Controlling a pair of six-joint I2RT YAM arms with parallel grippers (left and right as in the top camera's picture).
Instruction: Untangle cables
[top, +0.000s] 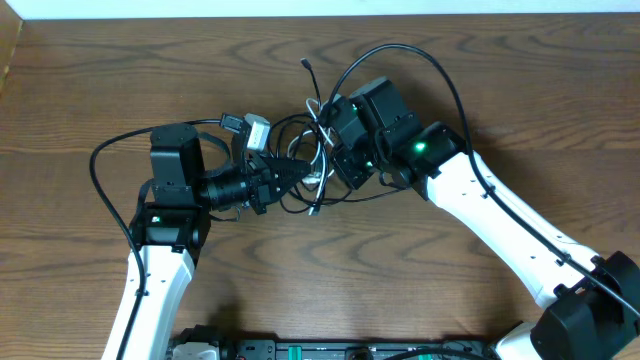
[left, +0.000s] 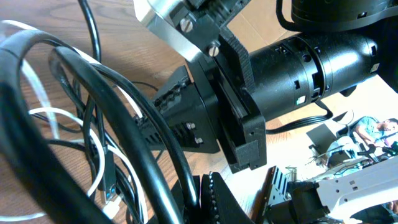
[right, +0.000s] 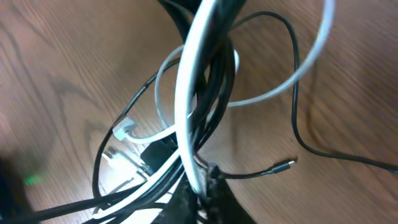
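Right gripper (right: 208, 190) pinches the cables (right: 198, 106), a tangle of thin glossy black cords and white ones, at the middle of the wood-grain table (top: 520, 60). Left gripper (top: 288, 182) reaches into the same knot; whether it grips cannot be told

The left gripper (top: 288, 180) and right gripper (top: 334, 152) are sitting on either side of the tangled black-and-white cables (top: 316, 118) held above the wooden table (top: 520, 70).

cables (top: 310, 170) bunched mid table (top: 500, 90), left gripper (top: 287, 180) on their left, right gripper (top: 335, 150) on their right, one plug end (top: 304, 64) poking out toward the far edge
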